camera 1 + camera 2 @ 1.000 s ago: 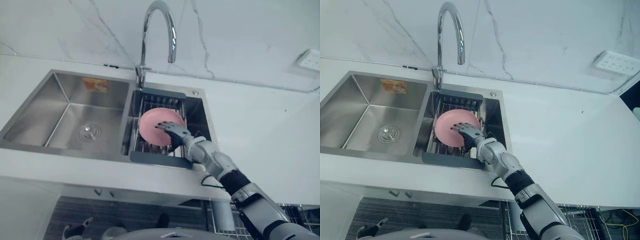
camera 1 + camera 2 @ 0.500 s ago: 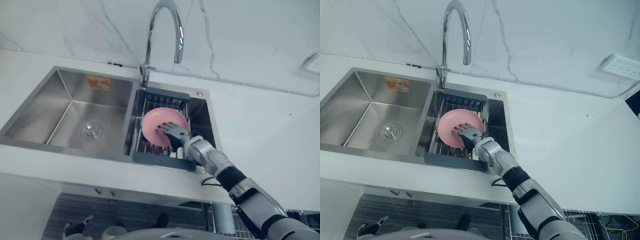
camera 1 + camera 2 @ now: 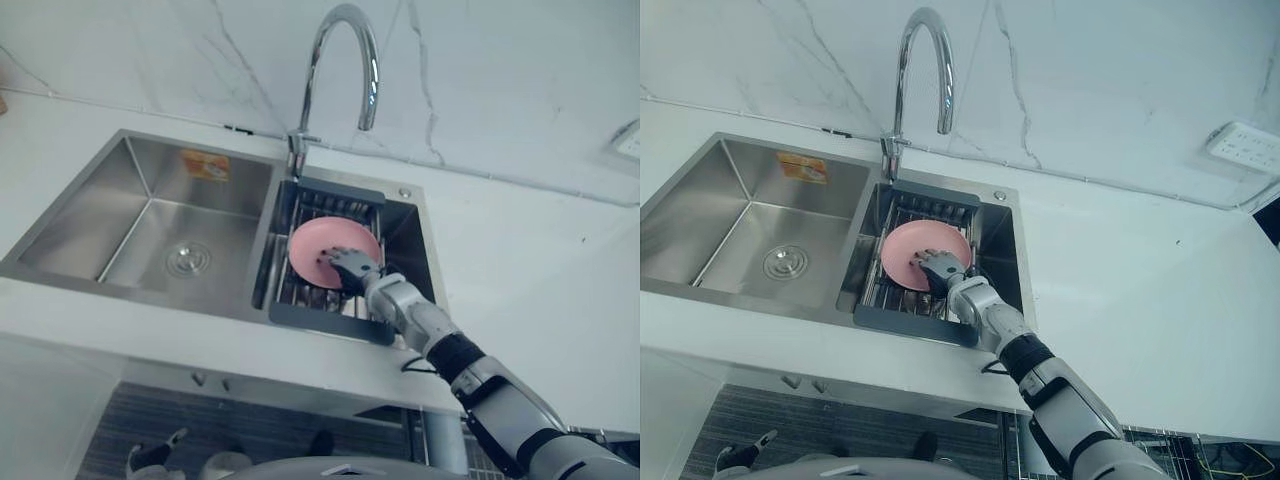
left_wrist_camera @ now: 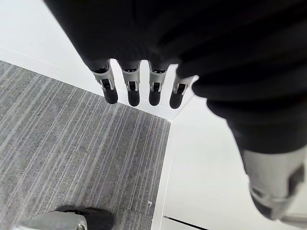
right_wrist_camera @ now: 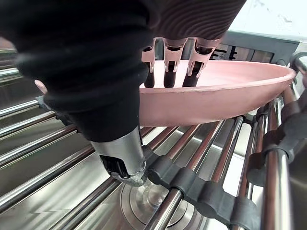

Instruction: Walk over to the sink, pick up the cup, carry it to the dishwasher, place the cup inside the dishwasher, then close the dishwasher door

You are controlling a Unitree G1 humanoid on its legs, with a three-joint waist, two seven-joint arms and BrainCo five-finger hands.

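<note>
A pink bowl-shaped dish (image 3: 318, 243) lies tilted on the wire rack (image 3: 325, 318) in the sink's right basin. My right hand (image 3: 350, 268) reaches down onto its near rim. In the right wrist view its fingers (image 5: 168, 72) hang straight over the rim into the dish (image 5: 225, 96), and the thumb (image 5: 120, 160) points down outside the rim, just above the rack bars. The dish rim sits between fingers and thumb, which are not closed on it. My left hand (image 4: 139, 91) hangs low beside me over grey floor, fingers straight and holding nothing.
The left basin (image 3: 150, 240) has a round drain. A curved chrome faucet (image 3: 340, 60) rises behind the rack. White countertop (image 3: 520, 270) spreads to the right, with a wall socket (image 3: 1245, 148) beyond it. A shoe (image 4: 57, 220) shows on the floor below.
The whole picture has shifted, so the camera moved. My right hand stays on the pink dish's rim, a little further in; the dish lies where it was.
</note>
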